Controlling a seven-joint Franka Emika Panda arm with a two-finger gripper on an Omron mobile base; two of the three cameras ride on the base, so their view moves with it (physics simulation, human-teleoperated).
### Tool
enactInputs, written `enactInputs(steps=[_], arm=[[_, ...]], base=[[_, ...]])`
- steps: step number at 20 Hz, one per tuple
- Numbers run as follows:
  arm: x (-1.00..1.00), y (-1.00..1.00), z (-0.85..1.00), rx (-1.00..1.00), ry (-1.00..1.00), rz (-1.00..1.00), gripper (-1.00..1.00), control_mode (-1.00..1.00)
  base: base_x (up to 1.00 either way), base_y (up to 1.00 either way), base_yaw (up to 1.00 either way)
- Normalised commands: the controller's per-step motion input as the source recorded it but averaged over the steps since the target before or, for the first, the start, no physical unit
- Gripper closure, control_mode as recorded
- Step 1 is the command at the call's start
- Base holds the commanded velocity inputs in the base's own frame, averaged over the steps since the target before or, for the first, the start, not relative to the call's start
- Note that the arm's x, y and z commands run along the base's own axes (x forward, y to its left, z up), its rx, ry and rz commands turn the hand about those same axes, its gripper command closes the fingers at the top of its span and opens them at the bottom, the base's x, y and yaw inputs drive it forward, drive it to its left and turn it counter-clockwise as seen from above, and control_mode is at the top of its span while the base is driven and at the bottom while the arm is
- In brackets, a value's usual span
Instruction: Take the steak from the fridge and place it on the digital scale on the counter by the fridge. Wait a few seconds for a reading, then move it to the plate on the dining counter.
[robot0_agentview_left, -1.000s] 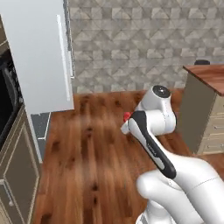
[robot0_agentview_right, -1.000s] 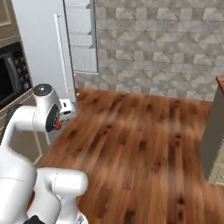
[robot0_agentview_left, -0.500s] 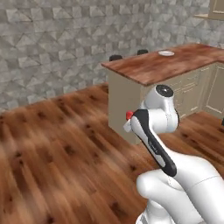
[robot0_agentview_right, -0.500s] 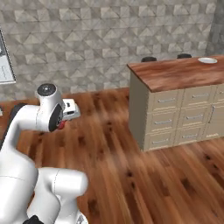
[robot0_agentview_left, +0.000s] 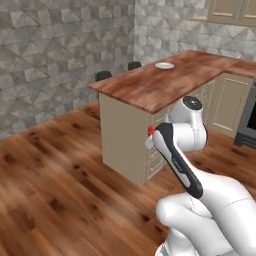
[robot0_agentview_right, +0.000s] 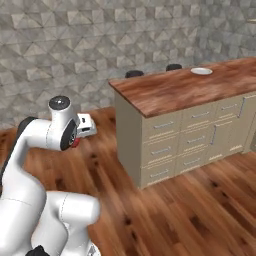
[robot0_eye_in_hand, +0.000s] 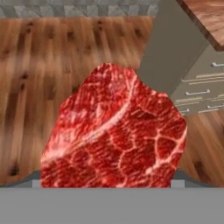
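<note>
A marbled red steak (robot0_eye_in_hand: 114, 131) looms large before the hand camera, clamped in the gripper (robot0_agentview_left: 150, 134), whose jaws are closed on the meat; from the left base camera only a red sliver of it peeks out at the hand. The white arm holds its load above the wood plank floor (robot0_agentview_left: 55, 190), short of the dining counter (robot0_agentview_left: 165, 82), near the island's beige end panel. The reddish-brown wood-grain top runs away from the robot, and the small white plate (robot0_agentview_left: 164, 65) sits on it toward the far end, well apart from the gripper. Seen from the right base camera, the plate (robot0_agentview_right: 201, 71) lies on the counter's far side, above a bank of beige drawers (robot0_agentview_right: 165, 150) with metal handles. Two dark stool tops (robot0_agentview_right: 135, 73) show just behind the counter, against a grey stone-tiled wall (robot0_agentview_right: 90, 45).
</note>
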Motion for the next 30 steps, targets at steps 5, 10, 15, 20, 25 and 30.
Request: enactInputs(steps=[5,10,15,20,25,30], arm=[[0.00,0.00,0.00,0.00,0.00,0.00,1.00,1.00],[0.00,0.00,0.00,0.00,0.00,0.00,1.00,1.00],[0.00,0.00,0.00,0.00,0.00,0.00,1.00,1.00],[0.00,0.00,0.00,0.00,0.00,0.00,1.00,1.00],[0.00,0.00,0.00,0.00,0.00,0.00,1.00,1.00],[0.00,0.00,0.00,0.00,0.00,0.00,1.00,1.00]], base=[[1.00,0.00,-0.16],[1.00,0.00,0.02],[1.00,0.00,0.20],[1.00,0.27,0.15],[1.00,0.68,-0.03],[1.00,0.83,-0.26]])
